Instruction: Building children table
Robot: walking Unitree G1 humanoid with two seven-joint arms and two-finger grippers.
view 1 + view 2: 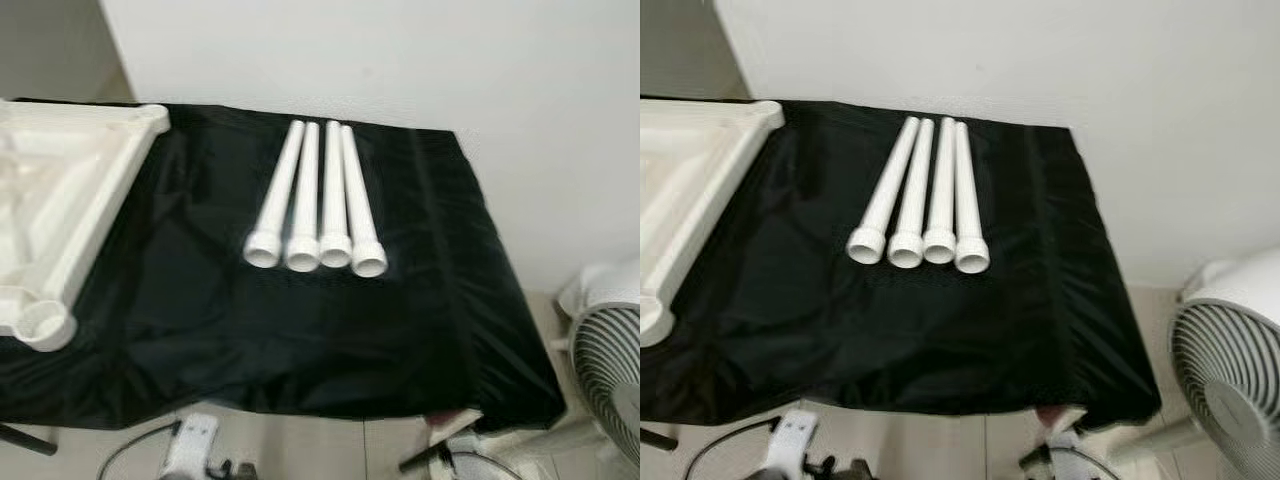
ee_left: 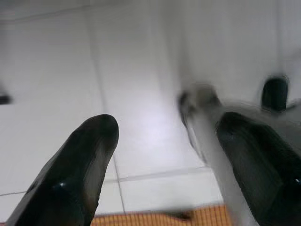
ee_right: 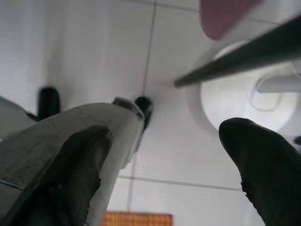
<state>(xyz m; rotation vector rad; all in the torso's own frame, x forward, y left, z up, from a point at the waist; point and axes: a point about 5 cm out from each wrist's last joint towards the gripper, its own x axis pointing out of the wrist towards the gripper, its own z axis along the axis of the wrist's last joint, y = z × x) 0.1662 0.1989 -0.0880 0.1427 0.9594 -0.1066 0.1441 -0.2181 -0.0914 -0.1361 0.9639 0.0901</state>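
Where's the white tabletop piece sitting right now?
In the head views, the white tabletop lies upside down at the robot's far left on the black cloth, left of the four white table legs, partly cut off by the frame edge.

Four table legs [image 1: 318,200] side by side mid-cloth [image 1: 200,310], tabletop [image 1: 60,200] at left, fan [image 1: 610,370] on floor at right

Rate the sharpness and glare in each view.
Left eye view: fairly sharp, soft sheen on the black cloth, four white legs bright but readable. Right eye view: the same, fan slightly soft. Left wrist view: blurred, left gripper fingers open over pale floor tiles. Right wrist view: right gripper open, out of focus.
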